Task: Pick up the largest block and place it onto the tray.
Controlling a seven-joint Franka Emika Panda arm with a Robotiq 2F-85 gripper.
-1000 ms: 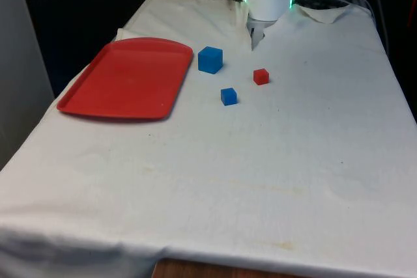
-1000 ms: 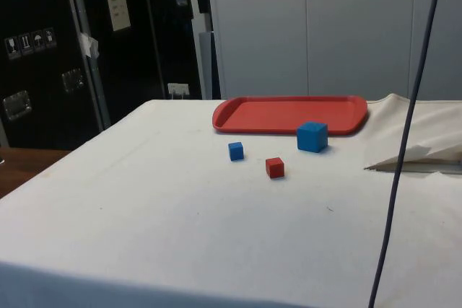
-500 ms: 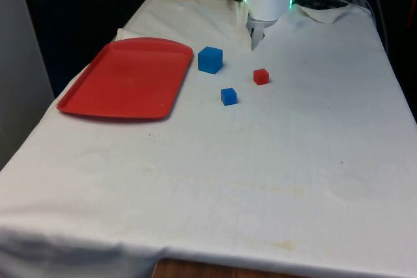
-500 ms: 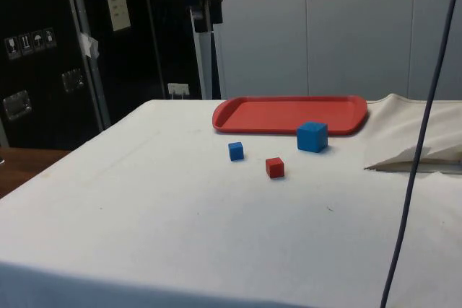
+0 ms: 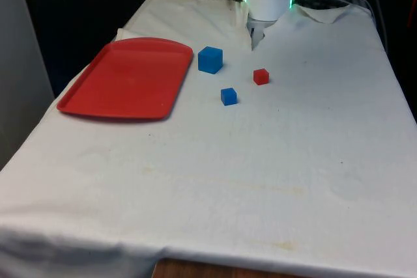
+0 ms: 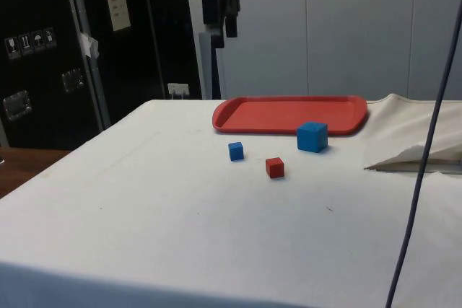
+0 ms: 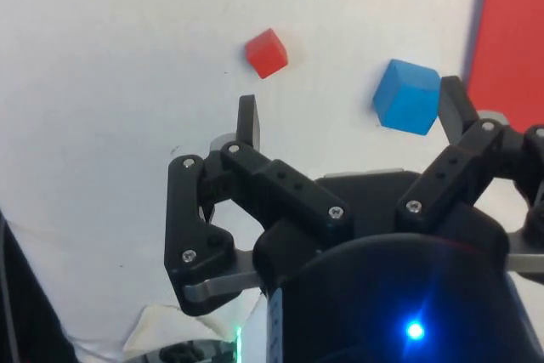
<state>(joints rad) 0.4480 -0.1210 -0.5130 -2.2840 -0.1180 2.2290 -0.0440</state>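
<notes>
1. Swinging in since a second ago, the gripper [image 7: 348, 121] now hangs high, fingers spread wide, empty.
2. Below it, toward the tray [image 6: 289, 115], sits the large blue block [image 7: 407, 97], on cloth just beside that tray.
3. Small red block [image 7: 267, 52] lies opposite.

You're in a lab or test cell, not a home: table [image 6: 180, 236] draped in a plain white cloth [image 5: 260, 161], dark equipment cabinets [image 6: 43, 55] with stuck-on labels behind it (handles look industrial), black curtains [image 5: 85, 4], loose cable [image 6: 422, 156] hanging across the side view.
</notes>
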